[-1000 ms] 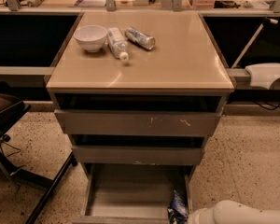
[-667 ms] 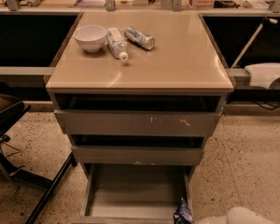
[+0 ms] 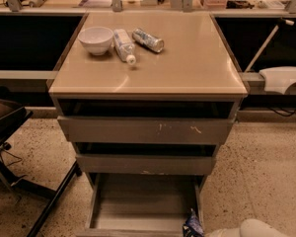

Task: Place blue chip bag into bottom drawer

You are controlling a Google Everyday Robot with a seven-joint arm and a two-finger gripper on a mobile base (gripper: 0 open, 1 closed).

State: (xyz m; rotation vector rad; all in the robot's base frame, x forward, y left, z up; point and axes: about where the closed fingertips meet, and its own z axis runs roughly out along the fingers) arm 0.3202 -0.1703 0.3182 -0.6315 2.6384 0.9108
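Camera view
Change: blue chip bag [image 3: 192, 226] lower than a second ago; white arm [image 3: 259, 229] drawn back right.
Gripper [image 3: 213, 232]: bottom edge, beside the bag (grip cannot be told).
Bag: crumpled foil, at the bottom drawer's [image 3: 138, 209] front right corner.
Drawer: shallow grey tray, pulled out, open room left of the bag.

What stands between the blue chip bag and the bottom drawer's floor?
Nothing visible. The blue chip bag is at the front right corner of the open bottom drawer, end effector beside it at the bottom edge.
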